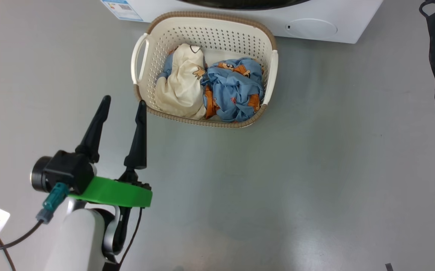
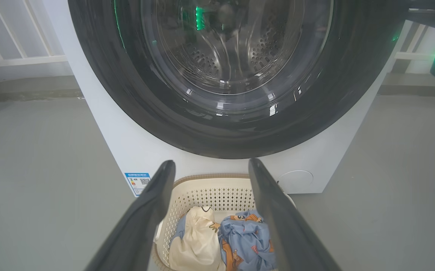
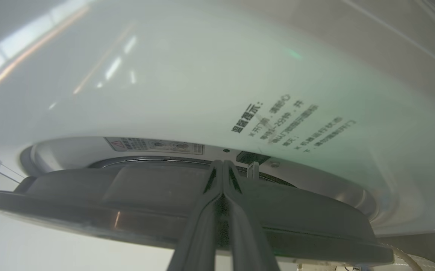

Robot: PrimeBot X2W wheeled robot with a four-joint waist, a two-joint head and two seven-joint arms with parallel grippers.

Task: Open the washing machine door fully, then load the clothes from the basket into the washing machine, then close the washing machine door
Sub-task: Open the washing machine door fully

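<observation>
Now | left hand (image 1: pixel 124 100) spread, beside basket (image 1: pixel 217 35) (near corner) | right hand (image 3: pixel 223 162) pressed together, at door (image 3: pixel 89 195)

The floor (image 1: pixel 315 169) is a smooth, plain grey surface with a dull sheen, showing broad pale patches of reflected light and a few small dark specks. In the left wrist view it runs back to a low grey ledge (image 2: pixel 25 88), above which a white railing (image 2: pixel 21 60) of slanted bars and one level rail stands before a pale wall (image 2: pixel 25 34). The light is soft and even, and shadows are faint.
</observation>
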